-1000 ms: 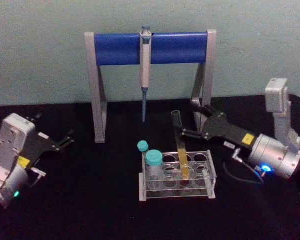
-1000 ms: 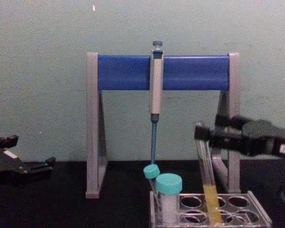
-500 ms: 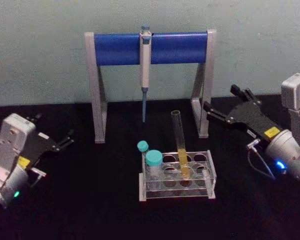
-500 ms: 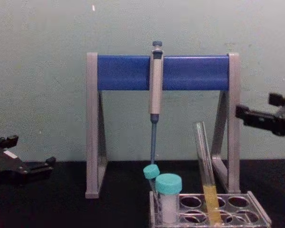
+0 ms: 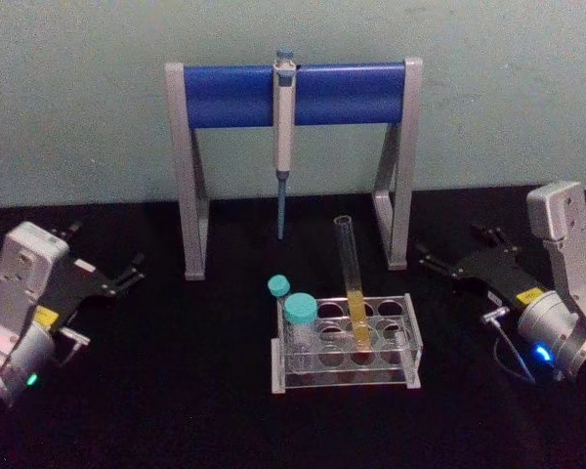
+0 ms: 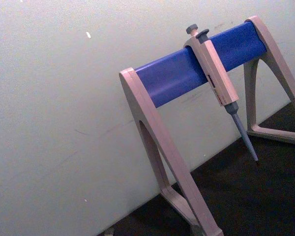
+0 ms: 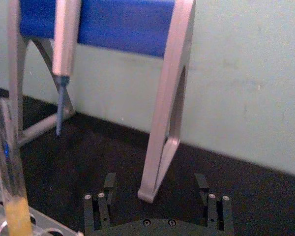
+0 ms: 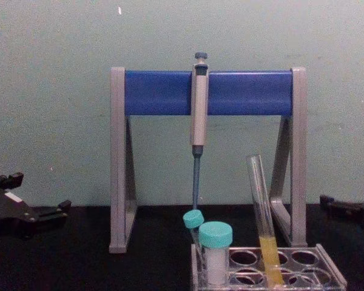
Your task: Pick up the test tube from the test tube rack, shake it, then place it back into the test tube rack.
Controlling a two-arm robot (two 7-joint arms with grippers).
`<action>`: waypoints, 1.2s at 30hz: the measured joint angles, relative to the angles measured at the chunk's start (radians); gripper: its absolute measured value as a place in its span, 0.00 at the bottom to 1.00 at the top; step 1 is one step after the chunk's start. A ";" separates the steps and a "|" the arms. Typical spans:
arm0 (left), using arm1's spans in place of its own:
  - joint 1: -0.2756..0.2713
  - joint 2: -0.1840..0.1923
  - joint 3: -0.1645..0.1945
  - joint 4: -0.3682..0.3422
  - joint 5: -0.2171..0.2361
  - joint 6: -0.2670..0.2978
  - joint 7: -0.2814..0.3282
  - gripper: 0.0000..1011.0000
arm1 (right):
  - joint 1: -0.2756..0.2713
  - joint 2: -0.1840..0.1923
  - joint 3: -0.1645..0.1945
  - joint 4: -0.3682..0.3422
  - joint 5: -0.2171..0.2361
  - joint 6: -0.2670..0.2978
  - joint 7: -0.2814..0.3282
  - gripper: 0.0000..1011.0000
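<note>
Test tube (image 5: 351, 283) seated in the test tube rack (image 5: 347, 342) at bench centre, in the rack's back row, mouth up, long axis near upright with a slight lean of the top toward the robot's left; yellow-orange liquid in the lower third. Free of both grippers.

Right gripper (image 5: 451, 259) low over the bench on the robot's right, well apart from the tube, fingers (image 7: 109, 181) spread wide and empty, pointing toward the left and a little away. Tube lying to the left of those fingers and somewhat nearer the robot — in the right wrist view, at the frame's edge rather than between the fingers. Right arm the nearer of the two by a fair margin. Judging by how things lie, tube already home in the rack, so little or nothing left to do.

Left gripper (image 5: 125, 277) parked at the far left, open, holding nothing.

Around the tube: short teal-capped vial (image 5: 300, 322) and thin teal-capped tube (image 5: 279, 290) in the rack's left end, with an empty column of holes between them and the tube's hole. Behind, the pipette stand (image 5: 293, 96) with a pipette (image 5: 283, 127) hanging, its tip above the bench behind the rack. Stand's right leg (image 5: 397, 210) between gripper and back wall — a possible snag for any sideways sweep, though the direct line from fingers to tube looks open.
</note>
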 joint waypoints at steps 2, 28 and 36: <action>0.000 0.000 0.000 0.000 0.000 0.000 0.000 0.99 | 0.000 -0.007 0.004 0.010 0.001 0.014 0.003 0.99; 0.000 0.000 0.000 0.000 0.000 0.000 0.000 0.99 | 0.000 -0.011 0.007 0.015 0.002 0.021 0.007 0.99; 0.000 0.000 0.000 0.000 0.000 0.000 0.000 0.99 | 0.000 -0.010 0.006 0.014 0.002 0.020 0.006 0.99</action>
